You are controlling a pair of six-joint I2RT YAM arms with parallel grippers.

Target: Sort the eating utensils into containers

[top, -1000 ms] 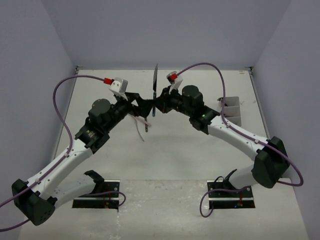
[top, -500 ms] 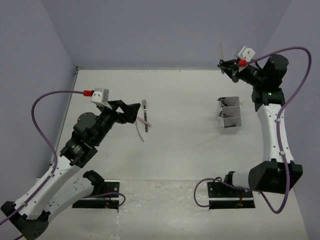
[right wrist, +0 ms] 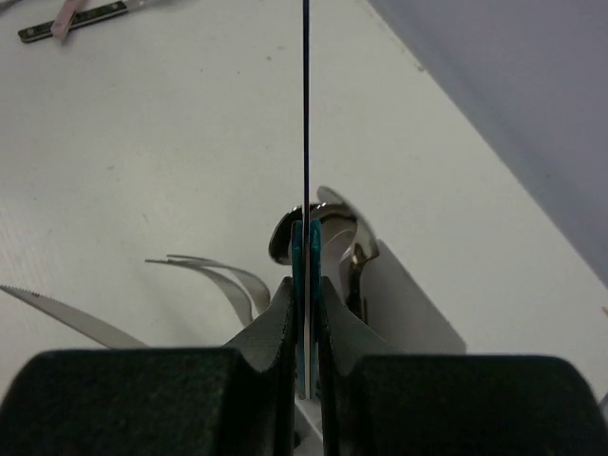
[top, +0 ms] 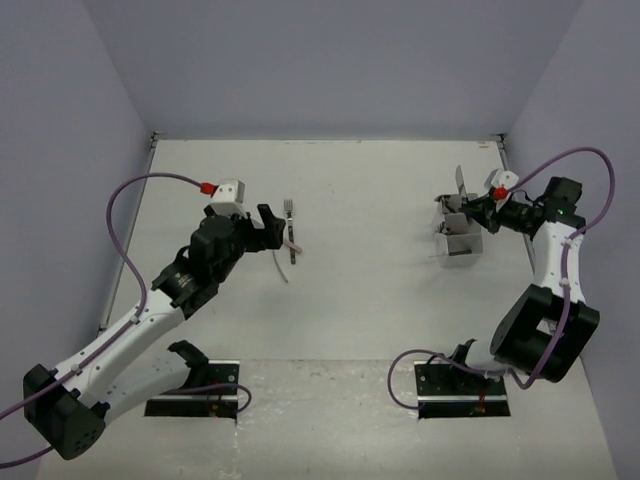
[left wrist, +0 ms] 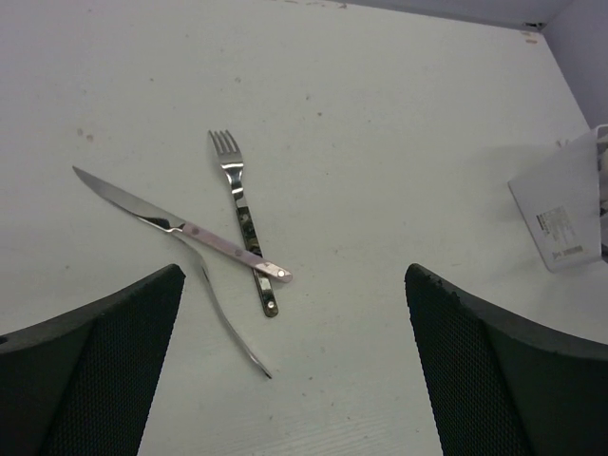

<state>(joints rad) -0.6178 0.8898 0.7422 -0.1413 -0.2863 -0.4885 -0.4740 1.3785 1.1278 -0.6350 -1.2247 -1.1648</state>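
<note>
Down from high at the back, the right gripper (right wrist: 306, 294) pinches tight on a thin teal-handled metal utensil (top: 459, 182) over the white-grey open rectangular boxes (top: 466, 246), where crowded shiny spoons (right wrist: 331, 220) may block it; the left gripper (left wrist: 294, 285) gapes empty.

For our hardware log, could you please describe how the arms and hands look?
The left arm and right arm have white links, black joints. A purple cable runs to a red connector at each wrist. The left hand and right hand are black.
</note>
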